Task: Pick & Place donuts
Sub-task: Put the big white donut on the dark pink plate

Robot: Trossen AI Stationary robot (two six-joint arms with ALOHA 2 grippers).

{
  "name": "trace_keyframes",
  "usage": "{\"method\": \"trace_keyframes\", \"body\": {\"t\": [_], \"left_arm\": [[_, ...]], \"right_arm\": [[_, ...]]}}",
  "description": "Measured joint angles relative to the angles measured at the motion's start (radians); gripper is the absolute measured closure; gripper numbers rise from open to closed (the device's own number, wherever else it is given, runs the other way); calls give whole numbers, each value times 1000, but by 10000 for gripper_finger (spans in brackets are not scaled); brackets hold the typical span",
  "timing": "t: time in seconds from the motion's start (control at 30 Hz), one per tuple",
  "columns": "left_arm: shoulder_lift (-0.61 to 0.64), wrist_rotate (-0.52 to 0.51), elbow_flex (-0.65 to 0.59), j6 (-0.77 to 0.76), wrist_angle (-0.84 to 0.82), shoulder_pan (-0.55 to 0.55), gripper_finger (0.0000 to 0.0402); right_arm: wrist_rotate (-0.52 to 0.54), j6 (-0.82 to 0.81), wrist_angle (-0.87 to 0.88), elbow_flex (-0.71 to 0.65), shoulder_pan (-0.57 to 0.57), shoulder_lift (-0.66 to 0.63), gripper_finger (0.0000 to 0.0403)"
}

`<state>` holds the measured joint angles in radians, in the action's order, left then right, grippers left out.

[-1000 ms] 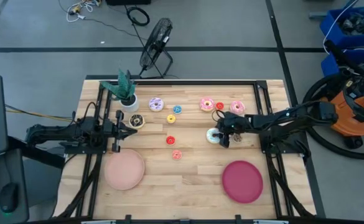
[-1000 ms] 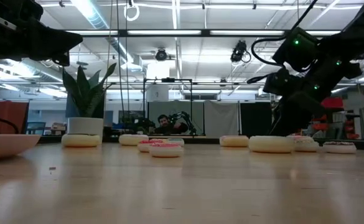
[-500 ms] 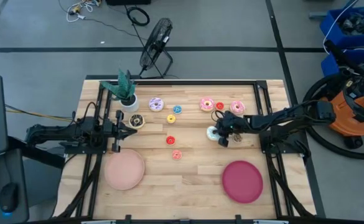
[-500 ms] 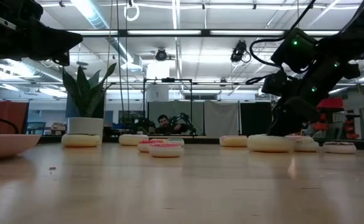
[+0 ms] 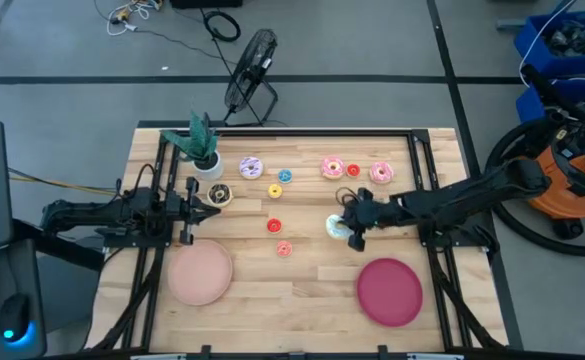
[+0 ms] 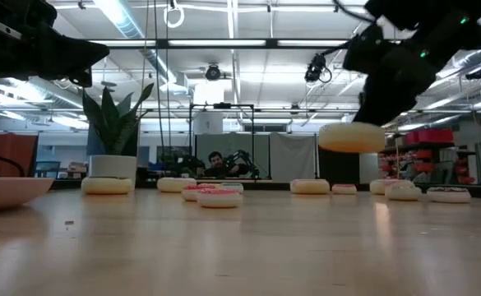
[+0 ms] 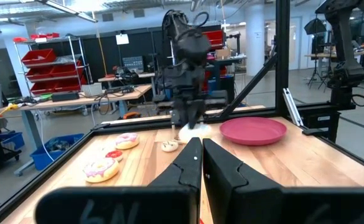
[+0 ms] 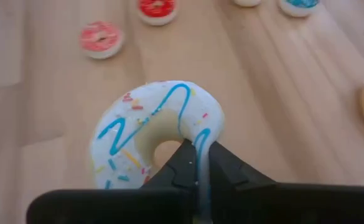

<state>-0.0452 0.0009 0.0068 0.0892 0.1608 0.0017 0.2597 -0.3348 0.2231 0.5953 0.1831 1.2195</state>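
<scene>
The right gripper (image 5: 350, 232) pinches the white donut (image 5: 337, 227) by its rim, one finger through the hole, and holds it in the air above the table (image 5: 302, 290), well clear of the wood in the low view. It hangs near the middle, up and to the left of the crimson plate (image 5: 389, 291) in the high view. The other donuts lie on the table, a red one (image 5: 274, 225) and a pink one (image 5: 284, 248) nearby. The left gripper (image 5: 208, 208) waits beside the plant (image 5: 201, 145), fingers pressed together
</scene>
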Motion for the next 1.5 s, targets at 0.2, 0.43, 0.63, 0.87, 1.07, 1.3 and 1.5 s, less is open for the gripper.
{"method": "trace_keyframes", "body": {"t": [0.2, 0.43, 0.63, 0.87, 1.07, 1.3, 1.5], "left_arm": [[0, 0, 0, 0, 0, 0, 383], [0, 0, 0, 0, 0, 0, 383], [0, 0, 0, -3, -1, 0, 383], [0, 0, 0, -26, -1, 0, 383], [0, 0, 0, -34, -1, 0, 383], [0, 0, 0, -53, -1, 0, 383], [0, 0, 0, -53, -1, 0, 383]], "right_arm": [[38, -277, 128, 21, 198, -19, 381], [37, -740, 248, 21, 493, -19, 383], [108, -1054, 273, 21, 733, 8, 384], [249, -1139, 334, 21, 845, 114, 384], [259, -1080, 381, 21, 846, 197, 383], [259, -1001, 388, 21, 846, 211, 382], [258, -946, 387, 21, 846, 206, 360]]}}
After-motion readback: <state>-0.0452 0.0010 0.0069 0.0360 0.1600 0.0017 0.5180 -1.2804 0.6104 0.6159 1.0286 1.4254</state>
